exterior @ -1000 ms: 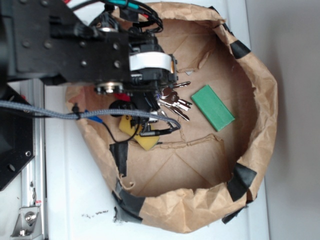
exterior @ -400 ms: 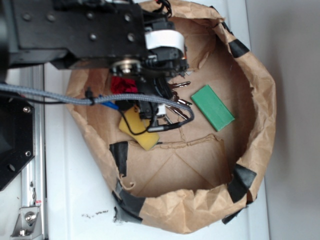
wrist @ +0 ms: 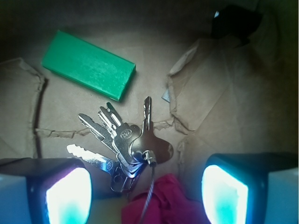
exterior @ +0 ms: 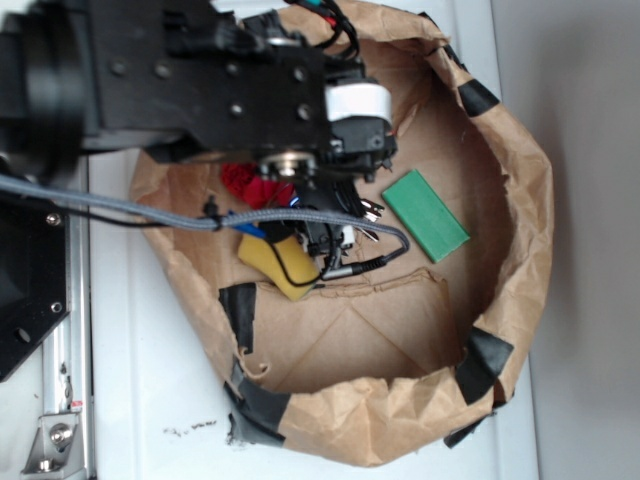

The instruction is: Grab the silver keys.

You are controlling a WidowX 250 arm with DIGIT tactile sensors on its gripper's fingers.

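A paper bag (exterior: 520, 250) lies open on the table (exterior: 150, 390). Inside, the hand (wrist: 147, 191) hangs spread above the keys (wrist: 124, 142), which lie fanned just beside a green block (wrist: 88, 65) and touching a red cloth (wrist: 161, 203).

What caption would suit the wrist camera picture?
Open gripper hovering over silver keys on brown paper, a green block lying just beyond.

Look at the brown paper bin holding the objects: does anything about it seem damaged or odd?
Yes. The crumpled brown paper bin is patched along its rim with black tape strips, and its paper floor is torn and creased near the silver keys.
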